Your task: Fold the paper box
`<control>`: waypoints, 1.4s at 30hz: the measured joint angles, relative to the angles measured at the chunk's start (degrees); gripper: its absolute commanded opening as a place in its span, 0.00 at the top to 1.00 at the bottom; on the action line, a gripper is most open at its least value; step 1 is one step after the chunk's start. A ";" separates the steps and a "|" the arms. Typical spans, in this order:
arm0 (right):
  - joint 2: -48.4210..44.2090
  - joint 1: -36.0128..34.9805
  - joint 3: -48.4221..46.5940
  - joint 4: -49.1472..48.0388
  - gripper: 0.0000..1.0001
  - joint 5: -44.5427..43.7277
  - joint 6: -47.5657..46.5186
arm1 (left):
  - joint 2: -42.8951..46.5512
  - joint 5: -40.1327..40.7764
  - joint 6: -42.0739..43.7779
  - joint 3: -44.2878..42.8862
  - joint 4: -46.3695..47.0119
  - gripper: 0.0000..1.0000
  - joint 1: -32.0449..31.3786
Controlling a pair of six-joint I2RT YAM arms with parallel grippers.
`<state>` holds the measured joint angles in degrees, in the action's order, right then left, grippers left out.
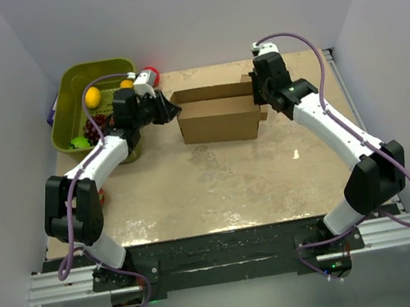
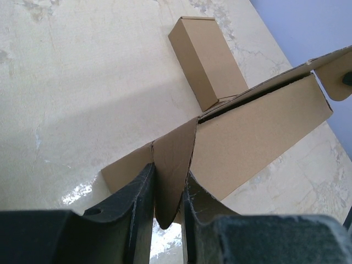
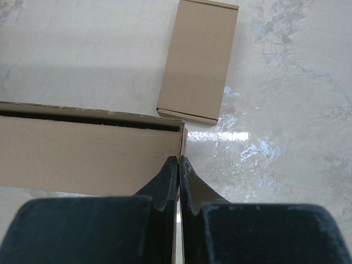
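Note:
The paper box (image 1: 219,119) is a plain brown cardboard box standing on the table at the middle back, its top open. My left gripper (image 1: 173,111) is at its left end. In the left wrist view the gripper (image 2: 168,181) is shut on a rounded end flap of the paper box (image 2: 258,132). My right gripper (image 1: 260,103) is at the right end. In the right wrist view its fingers (image 3: 179,162) are pressed together on the thin end wall at the corner of the paper box (image 3: 82,159).
A much smaller brown box (image 3: 199,60) lies flat on the table close beside the paper box and also shows in the left wrist view (image 2: 206,60). A green bin (image 1: 71,85) with fruit stands at the back left, with a red and white object (image 1: 146,76) next to it.

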<state>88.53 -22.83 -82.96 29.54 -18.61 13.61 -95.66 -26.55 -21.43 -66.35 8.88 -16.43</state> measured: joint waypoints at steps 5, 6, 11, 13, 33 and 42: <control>0.04 0.04 0.00 0.00 1.00 -0.11 0.83 | 0.00 0.35 0.02 -0.07 -0.17 0.76 -0.15; 0.04 0.04 0.00 0.00 1.00 -0.13 0.94 | 0.00 0.37 0.04 -0.07 -0.17 0.76 -0.15; 0.04 0.04 0.31 -0.46 1.00 -0.20 1.01 | 0.00 0.39 0.04 -0.09 -0.17 0.76 -0.15; 0.04 0.02 0.90 -1.07 1.00 -0.42 1.01 | 0.00 0.37 0.04 -0.09 -0.17 0.76 -0.22; -2.36 0.00 6.91 -7.78 1.00 -1.16 0.92 | -0.02 0.63 0.20 -0.11 -0.17 0.77 -0.42; -3.23 -0.02 8.33 -9.01 1.00 -0.96 0.50 | 0.00 0.52 1.14 -0.22 -0.46 0.46 -0.44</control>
<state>85.30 -22.85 -74.63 20.53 -19.57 14.11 -95.66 -26.02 -20.29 -66.57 8.43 -16.86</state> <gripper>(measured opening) 0.012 0.415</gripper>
